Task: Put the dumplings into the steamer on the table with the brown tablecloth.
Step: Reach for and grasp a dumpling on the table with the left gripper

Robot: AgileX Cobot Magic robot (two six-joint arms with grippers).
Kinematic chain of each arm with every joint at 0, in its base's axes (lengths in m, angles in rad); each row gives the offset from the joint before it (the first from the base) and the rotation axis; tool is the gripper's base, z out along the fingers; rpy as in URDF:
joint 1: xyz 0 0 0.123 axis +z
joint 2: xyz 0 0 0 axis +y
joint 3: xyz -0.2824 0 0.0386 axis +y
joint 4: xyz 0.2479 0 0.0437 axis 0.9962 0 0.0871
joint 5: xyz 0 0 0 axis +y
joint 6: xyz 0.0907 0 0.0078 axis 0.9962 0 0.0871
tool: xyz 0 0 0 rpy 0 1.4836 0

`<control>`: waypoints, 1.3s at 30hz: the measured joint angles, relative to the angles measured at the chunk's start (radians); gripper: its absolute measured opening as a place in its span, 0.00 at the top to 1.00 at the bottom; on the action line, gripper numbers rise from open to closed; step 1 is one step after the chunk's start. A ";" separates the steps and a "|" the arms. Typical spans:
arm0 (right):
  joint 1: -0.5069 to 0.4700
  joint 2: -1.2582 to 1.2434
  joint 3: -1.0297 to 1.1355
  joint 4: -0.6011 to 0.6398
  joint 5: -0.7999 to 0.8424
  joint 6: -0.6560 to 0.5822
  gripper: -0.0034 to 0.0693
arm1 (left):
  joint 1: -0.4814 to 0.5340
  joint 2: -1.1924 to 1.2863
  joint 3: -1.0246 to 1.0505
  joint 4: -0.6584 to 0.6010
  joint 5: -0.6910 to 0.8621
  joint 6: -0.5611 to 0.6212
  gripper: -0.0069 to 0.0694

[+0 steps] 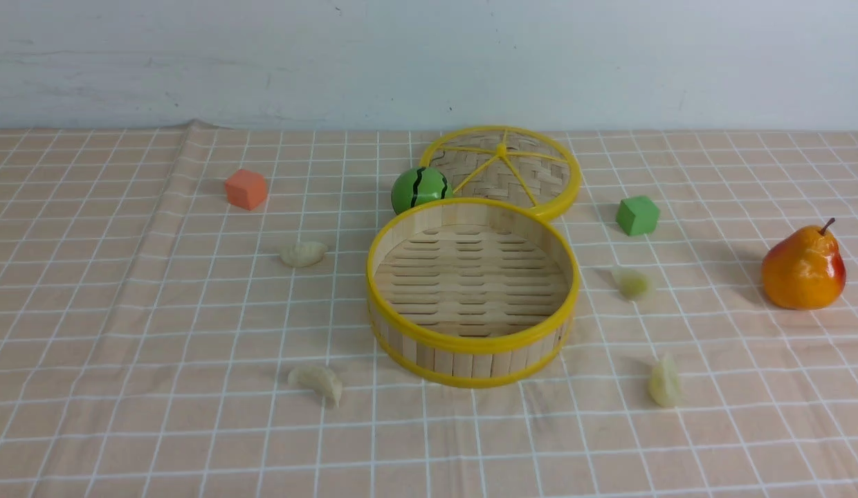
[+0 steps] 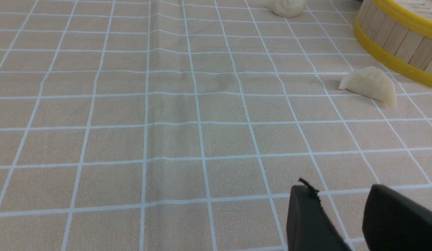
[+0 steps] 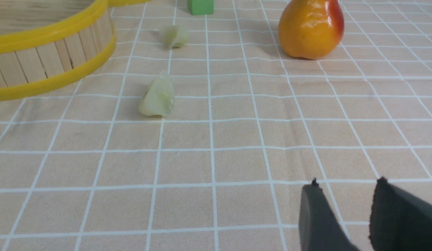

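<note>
Dumplings (image 1: 303,253) flank the empty steamer (image 1: 470,344), two on each side, on the tablecloth (image 1: 124,311). Left gripper (image 2: 341,191) and right gripper (image 3: 346,184) wait parted and empty; the left-hand near dumpling (image 2: 369,85) lies broadside ahead, beside the steamer wall.

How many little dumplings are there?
4 dumplings: left of the steamer, one far, one near; right of it, one far, one near. None seems hidden.

Wood, plastic-looking and cloth surfaces
Steamer (image 1: 470,361): matt bamboo strips, smooth yellow plastic-looking rims; tablecloth (image 1: 124,415): matt, slightly wrinkled cloth; pear (image 1: 802,273): glossy; dumplings (image 1: 303,253): dull, waxy.
</note>
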 joint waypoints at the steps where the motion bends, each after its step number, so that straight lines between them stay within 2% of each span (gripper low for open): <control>1: 0.000 0.000 0.000 0.000 0.000 0.000 0.62 | 0.000 0.000 0.000 0.000 0.000 0.000 0.60; 31: 0.000 0.000 0.000 0.000 0.000 0.000 0.62 | 0.000 0.000 0.000 0.023 -0.001 0.014 0.60; 37: 0.000 0.000 0.001 -0.016 -0.016 0.000 0.62 | 0.000 0.000 0.000 0.023 -0.085 0.014 0.60; 39: 0.000 0.000 0.010 -0.027 -0.067 0.000 0.62 | 0.000 0.000 0.000 0.023 -0.189 0.014 0.60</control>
